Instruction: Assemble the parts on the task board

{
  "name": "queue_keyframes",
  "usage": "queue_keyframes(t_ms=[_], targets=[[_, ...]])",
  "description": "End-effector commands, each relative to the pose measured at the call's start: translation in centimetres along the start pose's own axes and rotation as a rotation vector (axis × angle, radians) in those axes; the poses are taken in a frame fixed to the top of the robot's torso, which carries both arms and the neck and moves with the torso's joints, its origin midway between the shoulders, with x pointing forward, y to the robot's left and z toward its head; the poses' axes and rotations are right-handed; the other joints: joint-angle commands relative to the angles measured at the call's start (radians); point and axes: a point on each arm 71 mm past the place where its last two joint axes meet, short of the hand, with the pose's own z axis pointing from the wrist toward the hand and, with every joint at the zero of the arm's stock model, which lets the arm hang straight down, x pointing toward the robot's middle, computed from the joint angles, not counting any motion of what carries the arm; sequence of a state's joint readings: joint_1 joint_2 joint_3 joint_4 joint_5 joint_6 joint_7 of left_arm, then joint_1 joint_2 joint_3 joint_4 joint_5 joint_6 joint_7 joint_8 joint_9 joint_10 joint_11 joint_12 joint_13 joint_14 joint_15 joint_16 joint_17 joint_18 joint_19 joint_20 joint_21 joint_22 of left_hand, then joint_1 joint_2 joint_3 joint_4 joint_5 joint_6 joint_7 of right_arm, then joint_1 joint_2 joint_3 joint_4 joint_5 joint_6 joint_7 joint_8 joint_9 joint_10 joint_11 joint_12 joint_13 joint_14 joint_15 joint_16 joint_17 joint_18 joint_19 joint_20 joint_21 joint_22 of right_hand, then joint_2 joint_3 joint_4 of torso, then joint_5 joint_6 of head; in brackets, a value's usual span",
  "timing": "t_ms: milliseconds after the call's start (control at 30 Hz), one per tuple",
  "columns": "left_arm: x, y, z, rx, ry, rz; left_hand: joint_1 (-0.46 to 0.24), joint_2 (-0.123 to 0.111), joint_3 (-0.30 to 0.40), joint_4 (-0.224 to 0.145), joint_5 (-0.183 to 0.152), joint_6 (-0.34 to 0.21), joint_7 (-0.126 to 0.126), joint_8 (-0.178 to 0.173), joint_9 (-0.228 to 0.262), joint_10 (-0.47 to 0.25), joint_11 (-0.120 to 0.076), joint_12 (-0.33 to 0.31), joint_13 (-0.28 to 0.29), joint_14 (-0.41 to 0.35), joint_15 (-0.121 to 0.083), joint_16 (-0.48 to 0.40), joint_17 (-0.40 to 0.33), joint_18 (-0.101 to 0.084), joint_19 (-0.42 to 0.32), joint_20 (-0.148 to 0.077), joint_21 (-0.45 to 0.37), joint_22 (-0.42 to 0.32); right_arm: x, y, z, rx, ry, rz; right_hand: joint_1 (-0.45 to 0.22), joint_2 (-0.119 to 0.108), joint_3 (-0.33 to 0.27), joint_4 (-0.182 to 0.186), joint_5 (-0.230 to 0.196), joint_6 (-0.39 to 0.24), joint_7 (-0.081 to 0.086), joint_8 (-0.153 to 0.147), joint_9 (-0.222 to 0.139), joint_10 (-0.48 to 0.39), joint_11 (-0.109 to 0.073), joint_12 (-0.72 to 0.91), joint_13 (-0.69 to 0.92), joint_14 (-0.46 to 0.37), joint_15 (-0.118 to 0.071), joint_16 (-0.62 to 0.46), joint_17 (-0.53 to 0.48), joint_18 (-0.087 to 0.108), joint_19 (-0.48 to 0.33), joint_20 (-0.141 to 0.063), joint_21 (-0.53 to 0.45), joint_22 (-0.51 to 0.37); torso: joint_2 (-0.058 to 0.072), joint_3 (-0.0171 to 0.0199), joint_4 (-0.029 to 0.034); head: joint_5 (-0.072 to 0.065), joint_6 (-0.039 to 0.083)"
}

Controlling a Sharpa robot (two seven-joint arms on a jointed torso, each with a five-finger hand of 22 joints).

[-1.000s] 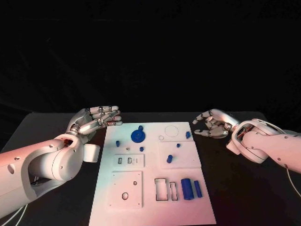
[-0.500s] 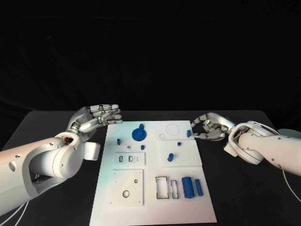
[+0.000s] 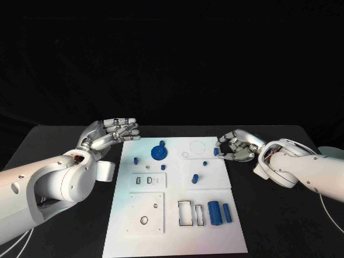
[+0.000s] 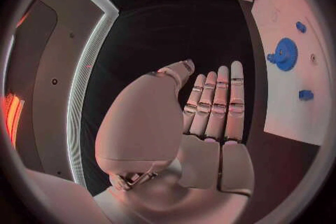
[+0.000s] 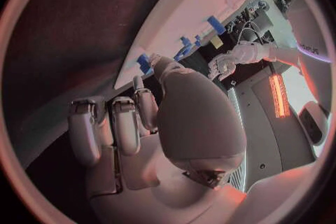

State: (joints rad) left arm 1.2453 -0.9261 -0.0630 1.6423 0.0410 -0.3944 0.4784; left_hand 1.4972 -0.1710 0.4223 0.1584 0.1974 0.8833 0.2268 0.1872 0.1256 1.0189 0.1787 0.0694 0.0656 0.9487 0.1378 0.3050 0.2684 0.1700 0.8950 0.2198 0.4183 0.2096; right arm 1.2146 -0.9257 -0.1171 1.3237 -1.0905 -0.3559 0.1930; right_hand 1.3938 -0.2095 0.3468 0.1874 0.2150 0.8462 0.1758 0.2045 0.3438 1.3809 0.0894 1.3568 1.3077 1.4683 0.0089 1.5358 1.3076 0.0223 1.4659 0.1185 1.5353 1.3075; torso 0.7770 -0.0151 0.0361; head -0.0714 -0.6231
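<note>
Left hand (image 3: 110, 134): hovers off task board (image 3: 172, 236) far left corner, fingers slightly curled and close together, holding nothing; position barely altered over last second.

Task board: centre of table (image 3: 40, 145). Blue disc part (image 3: 157, 154) near far left corner, large blue cylinder (image 3: 214, 213) near right edge toward near end; neither has moved.

Right hand (image 3: 235, 145): has crept leftward to board's far right edge, fingers curled around small blue part (image 3: 216, 152) there. Whether already pinched: cannot tell. Judgement: pick-up beginning; assembly not started.
</note>
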Motion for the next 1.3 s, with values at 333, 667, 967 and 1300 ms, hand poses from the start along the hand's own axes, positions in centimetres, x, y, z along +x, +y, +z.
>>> queue_keyframes(t_ms=[333,667,967,1300], targets=[[0.26,-0.09,0.07,0.006,0.018,-0.005,-0.009,-0.001,0.001,-0.005,-0.004,0.008,0.000,0.004,0.001,0.003,-0.001,0.002,0.001,0.004,-0.005,0.003,0.001,0.004,-0.006,0.001,0.005,0.002,0.49,0.38,0.29,-0.009,0.026,-0.009,-0.004,0.016,0.027,-0.003,-0.001,0.049,-0.009,0.021,0.005,0.014,-0.007,0.015,0.048,0.082,0.002,0.008,0.170,-0.011,0.076,0.001,0.001,0.231,0.000,0.0004,-0.0007,-0.001,0.000],[0.23,-0.08,0.07,0.005,0.017,-0.004,-0.009,-0.001,0.001,-0.005,-0.004,0.008,0.000,0.004,0.001,0.003,-0.001,0.002,0.001,0.004,-0.005,0.003,0.001,0.004,-0.006,0.001,0.005,0.002,0.78,0.63,0.67,-0.012,0.031,-0.023,-0.005,0.015,0.029,-0.004,-0.002,0.053,-0.010,0.022,0.005,0.015,-0.009,0.015,0.049,0.082,0.001,0.008,0.171,-0.011,0.076,0.000,0.002,0.231,0.000,0.0006,0.0005,-0.002,-0.003],[0.19,-0.07,0.07,0.004,0.016,-0.004,-0.009,-0.001,0.001,-0.005,-0.004,0.008,0.000,0.004,0.001,0.003,-0.001,0.002,0.001,0.004,-0.005,0.003,0.001,0.004,-0.006,0.001,0.005,0.002,0.67,0.60,0.80,-0.008,0.007,-0.037,-0.001,0.028,0.049,-0.010,-0.007,0.085,-0.021,0.038,0.009,0.021,-0.018,0.021,0.054,0.082,-0.006,0.008,0.172,-0.012,0.078,-0.005,0.004,0.234,0.000,0.0008,-0.0005,-0.001,-0.004],[0.17,-0.06,0.07,0.002,0.015,-0.003,-0.010,-0.001,0.002,-0.006,-0.004,0.007,0.001,0.004,0.001,0.002,0.000,0.001,0.000,0.003,-0.005,0.003,0.002,0.004,-0.008,0.001,0.006,0.002,0.43,0.82,0.84,-0.020,-0.039,-0.046,0.010,0.073,0.115,-0.042,-0.051,0.149,-0.058,0.107,0.038,0.033,-0.051,0.029,0.064,0.085,-0.035,0.010,0.180,-0.017,0.092,-0.032,0.020,0.249,0.000,0.0016,-0.0004,-0.001,-0.004]])
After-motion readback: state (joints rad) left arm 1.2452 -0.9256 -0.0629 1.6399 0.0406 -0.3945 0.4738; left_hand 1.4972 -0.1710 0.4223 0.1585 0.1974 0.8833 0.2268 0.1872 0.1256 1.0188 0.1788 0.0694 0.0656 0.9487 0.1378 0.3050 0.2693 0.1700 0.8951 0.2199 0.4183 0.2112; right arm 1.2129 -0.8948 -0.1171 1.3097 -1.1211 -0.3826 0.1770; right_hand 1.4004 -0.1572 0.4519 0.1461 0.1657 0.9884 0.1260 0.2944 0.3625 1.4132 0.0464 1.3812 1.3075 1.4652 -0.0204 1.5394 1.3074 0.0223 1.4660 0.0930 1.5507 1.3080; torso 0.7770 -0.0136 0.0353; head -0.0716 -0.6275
